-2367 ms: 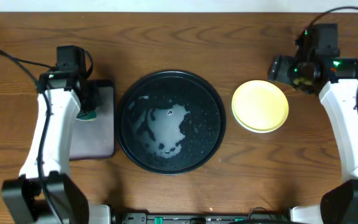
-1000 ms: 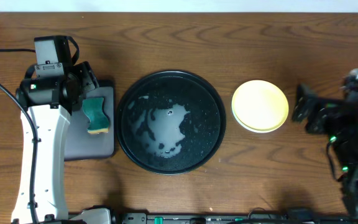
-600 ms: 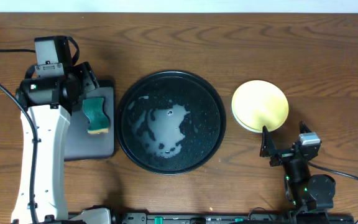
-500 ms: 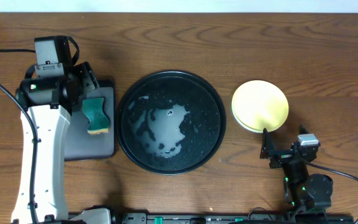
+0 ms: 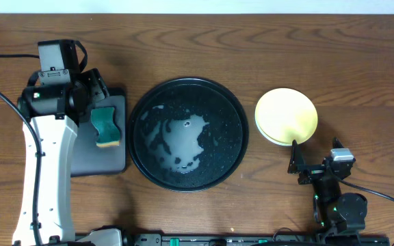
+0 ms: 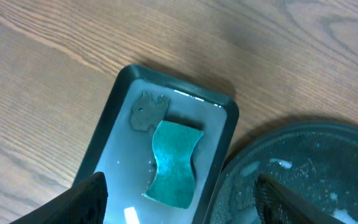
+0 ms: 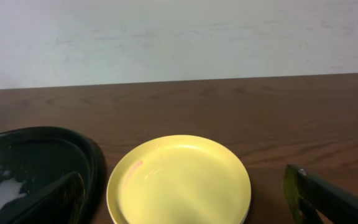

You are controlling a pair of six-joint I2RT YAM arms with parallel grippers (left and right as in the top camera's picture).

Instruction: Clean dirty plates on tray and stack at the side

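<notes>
Fingers [image 6: 87,200] gape apart, empty, on left gripper [image 6: 179,190] and right gripper [image 7: 184,182]. Tray [image 5: 130,133], frame center, holds 0 plates [image 5: 286,116]; these sit stacked at right. Task looks finished.

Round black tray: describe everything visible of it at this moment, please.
The large round black tray, plastic by its look, has a raised rim and lies flat on the brown wooden table. Its speckled floor holds a whitish foamy puddle near the centre, with scattered droplets around it. No plate lies on it. The smaller rectangular black tray sits close on one side, and the pale yellow round plate sits apart on the other.
</notes>
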